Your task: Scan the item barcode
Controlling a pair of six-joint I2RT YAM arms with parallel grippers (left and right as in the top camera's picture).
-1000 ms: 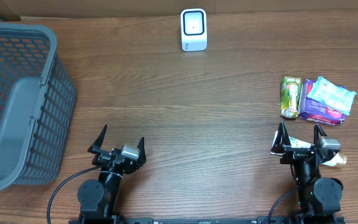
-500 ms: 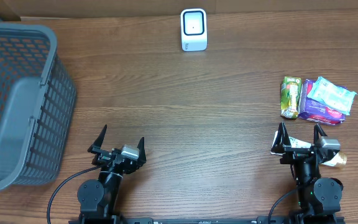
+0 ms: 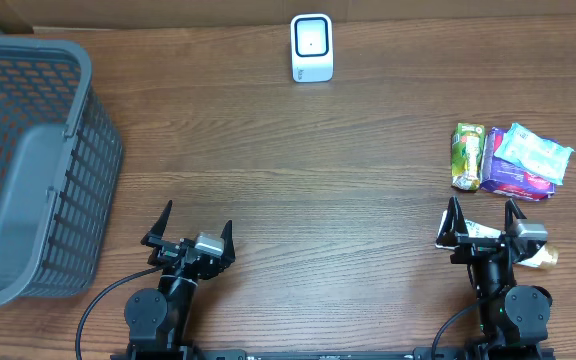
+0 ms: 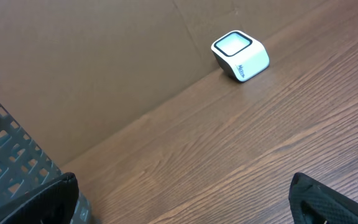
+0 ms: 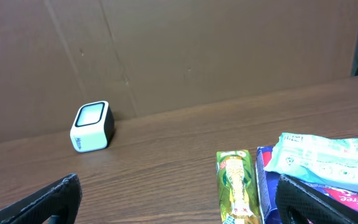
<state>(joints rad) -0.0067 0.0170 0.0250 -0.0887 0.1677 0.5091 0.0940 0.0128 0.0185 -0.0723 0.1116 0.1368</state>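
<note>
Grippers on both arms are spread to their widest and hold nothing: your right gripper [image 3: 480, 215] sits at the near right of the brown wooden table [image 3: 368, 200], your left gripper [image 3: 199, 215] at the near left. Just beyond the right one lies the pile you draw from. A green and yellow snack pouch [image 3: 467, 155] lies lengthwise, touching a purple foil packet [image 3: 513, 180] on its right, and a pale blue soft packet [image 3: 534, 150] overlaps the purple one. A white and yellow packet [image 3: 543, 257] lies under the right arm, mostly hidden. Well apart from all of these, at the far edge near the middle, stands the small white box-shaped scanner [image 3: 312, 47] with its dark-rimmed window, and a grey plastic lattice basket [image 3: 28, 170] fills the left side. Nothing is lifted yet, so I judge the step in hand to be the 1st reach. Take the green pouch with the right arm, since its left side is open. Close across its narrow width near 1 end, leaving both printed faces uncovered. No barcode shows from here, so expect to turn the pouch before the window. Count: 2 grippers, 4 packets (3 piled, 1 under the arm), 1 scanner, 1 basket.
</note>
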